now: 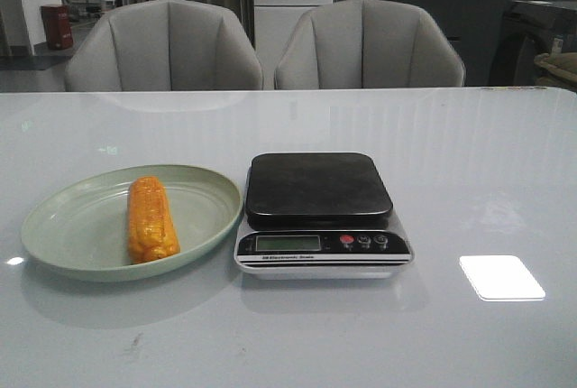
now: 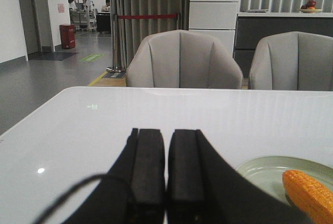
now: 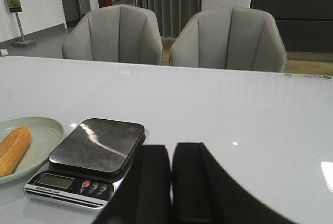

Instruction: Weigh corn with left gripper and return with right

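Note:
The orange-yellow corn (image 1: 151, 219) lies lengthwise on a pale green plate (image 1: 63, 226) at the left of the white table. It also shows in the left wrist view (image 2: 311, 194) and in the right wrist view (image 3: 13, 150). A kitchen scale with a black platform (image 1: 317, 188) stands right beside the plate, with nothing on it; it also shows in the right wrist view (image 3: 98, 146). Neither arm shows in the front view. My left gripper (image 2: 166, 133) is shut and empty, well short of the plate. My right gripper (image 3: 171, 148) is shut and empty, well short of the scale.
The scale's display and buttons (image 1: 320, 243) face the near table edge. Two grey chairs (image 1: 167, 45) (image 1: 370, 43) stand behind the table's far edge. A bright light patch (image 1: 501, 277) lies on the tabletop right of the scale.

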`<move>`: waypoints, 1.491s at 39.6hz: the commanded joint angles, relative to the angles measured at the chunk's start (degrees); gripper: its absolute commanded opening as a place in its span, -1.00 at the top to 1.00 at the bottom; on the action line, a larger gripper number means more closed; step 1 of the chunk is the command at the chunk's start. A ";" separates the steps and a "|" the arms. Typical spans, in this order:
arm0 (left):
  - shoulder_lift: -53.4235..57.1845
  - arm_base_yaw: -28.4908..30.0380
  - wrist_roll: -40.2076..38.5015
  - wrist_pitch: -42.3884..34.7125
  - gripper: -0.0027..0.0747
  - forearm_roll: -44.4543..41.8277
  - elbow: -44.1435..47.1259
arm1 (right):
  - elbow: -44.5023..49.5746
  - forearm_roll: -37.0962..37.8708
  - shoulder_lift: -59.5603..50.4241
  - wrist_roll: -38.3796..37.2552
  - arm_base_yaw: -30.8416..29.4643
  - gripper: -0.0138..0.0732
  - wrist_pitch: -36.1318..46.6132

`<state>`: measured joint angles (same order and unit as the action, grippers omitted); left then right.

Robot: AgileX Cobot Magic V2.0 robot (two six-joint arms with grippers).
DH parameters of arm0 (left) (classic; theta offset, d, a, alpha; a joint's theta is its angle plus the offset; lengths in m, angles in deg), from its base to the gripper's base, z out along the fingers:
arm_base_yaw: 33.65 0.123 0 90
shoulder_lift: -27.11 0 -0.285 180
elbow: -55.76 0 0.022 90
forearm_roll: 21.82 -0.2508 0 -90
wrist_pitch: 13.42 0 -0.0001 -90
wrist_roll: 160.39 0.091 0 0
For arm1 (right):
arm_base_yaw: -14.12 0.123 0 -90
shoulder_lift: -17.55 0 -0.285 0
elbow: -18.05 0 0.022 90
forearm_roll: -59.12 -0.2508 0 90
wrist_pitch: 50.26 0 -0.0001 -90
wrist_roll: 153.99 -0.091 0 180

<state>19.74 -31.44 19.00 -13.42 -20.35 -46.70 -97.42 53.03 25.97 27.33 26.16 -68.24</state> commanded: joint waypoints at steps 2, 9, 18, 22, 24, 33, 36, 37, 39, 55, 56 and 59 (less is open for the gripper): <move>1.12 -0.17 -0.19 -4.46 0.64 0.11 1.91 | -1.42 0.01 0.60 0.44 0.03 0.28 4.23; 1.12 -0.17 -0.19 -4.46 0.64 0.11 1.91 | -1.42 0.01 0.60 0.44 0.03 0.28 4.23; 1.12 -0.17 -0.19 -4.46 0.64 0.11 1.91 | -1.42 0.01 0.60 0.44 0.03 0.28 4.23; 1.12 -0.17 -0.19 -4.46 0.64 0.11 1.91 | -1.42 0.01 0.60 0.44 0.03 0.28 4.23; 1.12 -0.17 -0.19 -4.46 0.64 0.11 1.91 | -1.42 0.01 0.60 0.44 0.03 0.28 4.23; 1.12 -0.17 -0.19 -4.46 0.64 0.11 1.91 | -1.42 0.01 0.60 0.44 0.03 0.28 4.23; 1.12 -0.17 -0.19 -4.46 0.64 0.11 1.91 | -1.42 0.01 0.60 0.44 0.03 0.28 4.23; 1.12 -0.17 -0.19 -4.46 0.64 0.11 1.91 | -1.42 0.01 0.60 0.44 0.03 0.28 4.23; 1.12 -0.17 -0.19 -4.46 0.64 0.11 1.91 | -1.42 0.01 0.60 0.44 0.03 0.28 4.23; 1.12 -0.17 -0.19 -4.46 0.64 0.11 1.91 | 4.06 1.26 -0.13 0.44 -1.74 0.28 5.80; 1.12 -0.17 -0.19 -4.46 0.64 0.11 1.91 | 5.07 1.76 -0.38 0.44 -2.45 0.28 5.80; 1.12 -0.17 -0.19 -4.46 0.64 0.11 1.91 | 7.64 3.53 -1.42 0.44 -4.60 0.28 5.80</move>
<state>19.74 -31.44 19.00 -13.42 -20.35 -46.70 -90.38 54.32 24.89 27.33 23.66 -67.23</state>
